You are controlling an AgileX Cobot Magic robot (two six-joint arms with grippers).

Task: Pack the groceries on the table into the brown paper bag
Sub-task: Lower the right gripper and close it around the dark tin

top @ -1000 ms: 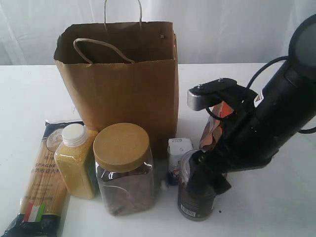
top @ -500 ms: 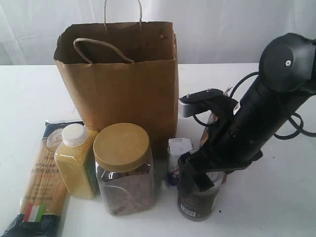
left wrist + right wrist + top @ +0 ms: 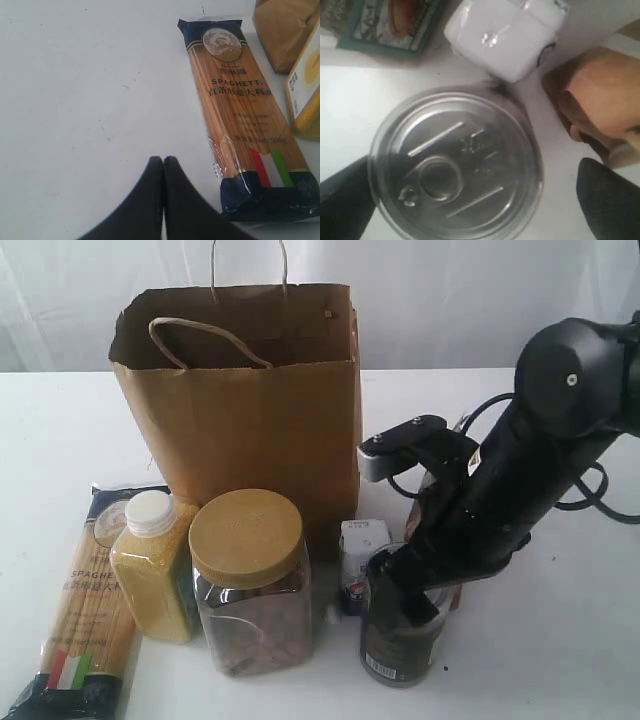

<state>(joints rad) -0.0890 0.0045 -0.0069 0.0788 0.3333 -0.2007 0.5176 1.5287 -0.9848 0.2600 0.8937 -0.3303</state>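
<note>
Plainly, the packing has not got anywhere yet; all 6 groceries stand or lie on the table (image 3: 560, 660), and none shows inside the brown paper bag (image 3: 240, 410), though its depth is hidden from the exterior view. Taking the bag as the dial's centre in that view: the spaghetti packet (image 3: 85, 610) lies flat at 8 o'clock; the yellow-grain bottle (image 3: 155, 575) stands at 7 o'clock, just beside the clear tan-lidded jar (image 3: 250, 580) at 6 o'clock; the small white-blue carton (image 3: 362, 555) and the dark clear-lidded jar (image 3: 395, 650) sit at 5 o'clock, the jar nearer the camera; the brown orange-labelled pouch (image 3: 422, 512) is at 4 o'clock, mostly hidden behind the right arm.

The right gripper (image 3: 474, 170) hangs over the dark jar with its jaws spread wide, 1 finger on each side of the lid; they pinch nothing, and whether they touch the jar I cannot tell. The left gripper (image 3: 162, 161) has its fingers pressed together on nothing, above bare table just beside the spaghetti.

By my judgement the step in hand is the 1st pick, the dark jar; closing, lifting, and lowering it into the bag remain, then 5 more items.
</note>
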